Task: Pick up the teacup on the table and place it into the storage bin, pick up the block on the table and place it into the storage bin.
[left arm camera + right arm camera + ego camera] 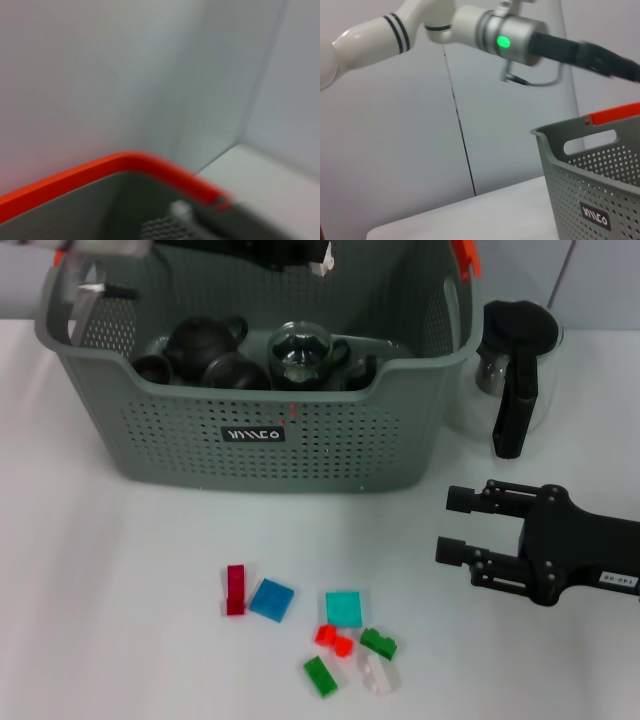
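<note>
Blocks (272, 599) lie on the table (100, 590) before the storage bin (255, 440); small, light, stiff, slippery, best pinched across flat sides. Right tool (452, 524) waits released nearby; left tool holds something.

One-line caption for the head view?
Right gripper open beside scattered blocks; storage bin holds dark teaware.

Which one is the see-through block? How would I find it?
Start at the big grey-green bin and look down the white table to the scattered little blocks in front of it. The clear block lies at the end nearest the robot, just below a dark green block. It alone has no colour.
</note>
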{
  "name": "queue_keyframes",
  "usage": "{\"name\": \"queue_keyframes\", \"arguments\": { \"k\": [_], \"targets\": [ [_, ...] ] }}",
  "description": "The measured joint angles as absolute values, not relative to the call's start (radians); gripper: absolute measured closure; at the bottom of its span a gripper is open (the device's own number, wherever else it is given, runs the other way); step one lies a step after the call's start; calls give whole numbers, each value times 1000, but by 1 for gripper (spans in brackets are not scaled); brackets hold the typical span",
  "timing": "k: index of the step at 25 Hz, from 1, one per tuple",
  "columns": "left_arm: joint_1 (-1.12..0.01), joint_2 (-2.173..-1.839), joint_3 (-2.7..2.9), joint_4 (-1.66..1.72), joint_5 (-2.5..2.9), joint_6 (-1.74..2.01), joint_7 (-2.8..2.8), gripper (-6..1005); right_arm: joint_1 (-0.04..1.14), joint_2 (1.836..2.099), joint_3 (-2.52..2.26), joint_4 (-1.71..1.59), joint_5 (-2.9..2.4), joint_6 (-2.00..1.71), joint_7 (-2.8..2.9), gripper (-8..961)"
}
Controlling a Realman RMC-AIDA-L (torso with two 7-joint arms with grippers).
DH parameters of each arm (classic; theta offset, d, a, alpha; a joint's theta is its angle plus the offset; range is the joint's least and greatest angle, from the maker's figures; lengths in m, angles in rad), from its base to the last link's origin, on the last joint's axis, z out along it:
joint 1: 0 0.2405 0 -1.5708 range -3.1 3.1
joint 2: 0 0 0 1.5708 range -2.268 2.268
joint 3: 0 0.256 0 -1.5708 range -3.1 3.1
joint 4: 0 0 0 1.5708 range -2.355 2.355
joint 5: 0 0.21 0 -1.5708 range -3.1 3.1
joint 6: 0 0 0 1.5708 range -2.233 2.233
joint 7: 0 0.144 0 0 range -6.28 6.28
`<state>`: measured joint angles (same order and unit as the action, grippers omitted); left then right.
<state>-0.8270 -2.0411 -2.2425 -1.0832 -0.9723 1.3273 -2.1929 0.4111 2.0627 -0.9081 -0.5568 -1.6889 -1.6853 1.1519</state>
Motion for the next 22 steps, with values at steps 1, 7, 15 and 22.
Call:
{"name": "queue_keyframes", "arguments": {
  "k": [1,7,15,22],
  "targets": [
    [-843,-2043,-2213,-1050,-943,1272,-2193,808,412,2063,-909,-557,-1689,-1684,1152,311],
    [-956,-2069,-2078,-828,-741,991,-2217,794,414,2064,-908,-557,-1689,-1684,1153,311],
    [-1048,-2105,-2065,-713,-506,910,-2348,775,416,2068,-910,-557,-1689,-1684,1153,311],
    [-852,-2154,-2101,-1124,-691,1114,-2310,666,417,2068,-908,-557,-1689,-1685,1154,310]
  ]
}}
